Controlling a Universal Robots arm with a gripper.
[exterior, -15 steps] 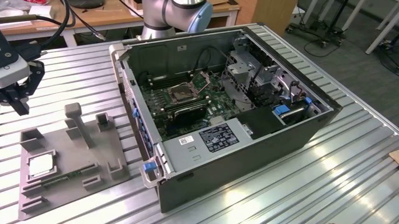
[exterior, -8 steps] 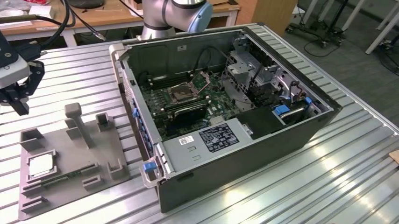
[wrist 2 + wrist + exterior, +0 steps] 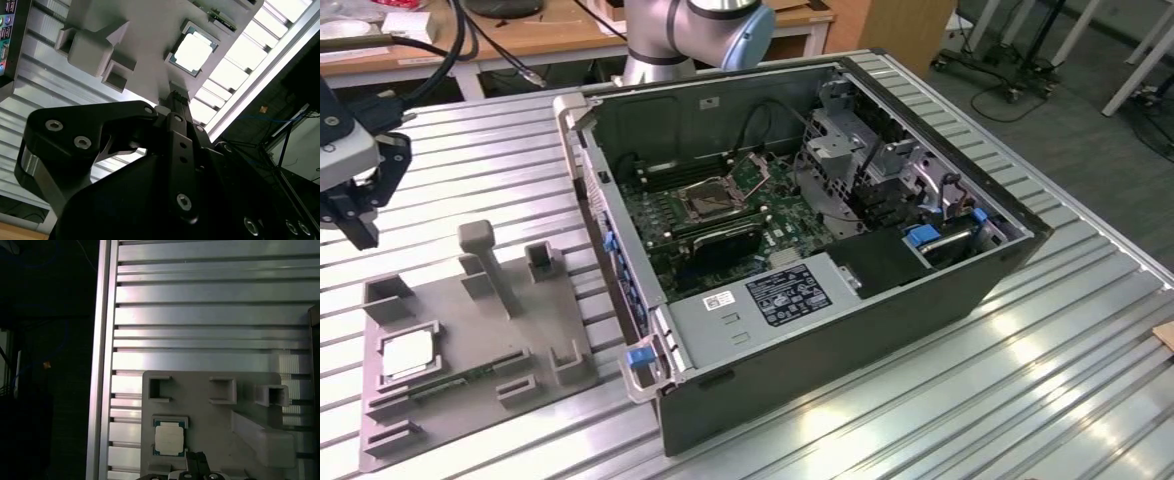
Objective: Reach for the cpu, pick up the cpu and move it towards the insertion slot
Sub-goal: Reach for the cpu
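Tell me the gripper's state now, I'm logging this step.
Gripper: open or shut cannot be told; it hangs near the grey fixture, where the cpu lies ungripped.

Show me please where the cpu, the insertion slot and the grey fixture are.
cpu [image 3: 168,439]: first wrist view, middle of its silvery face.
insertion slot [image 3: 710,197]: exterior view, its dark centre.
grey fixture [image 3: 507,325]: exterior view, a bare part of its base plate.

The arm [image 3: 678,35] rises from its grey base at the far side in the exterior view. Its wrist [image 3: 339,150] sits at the exterior view's far left, carrying the black gripper [image 3: 354,222], which points downward, slightly tilted, hanging in the air with nothing in it.
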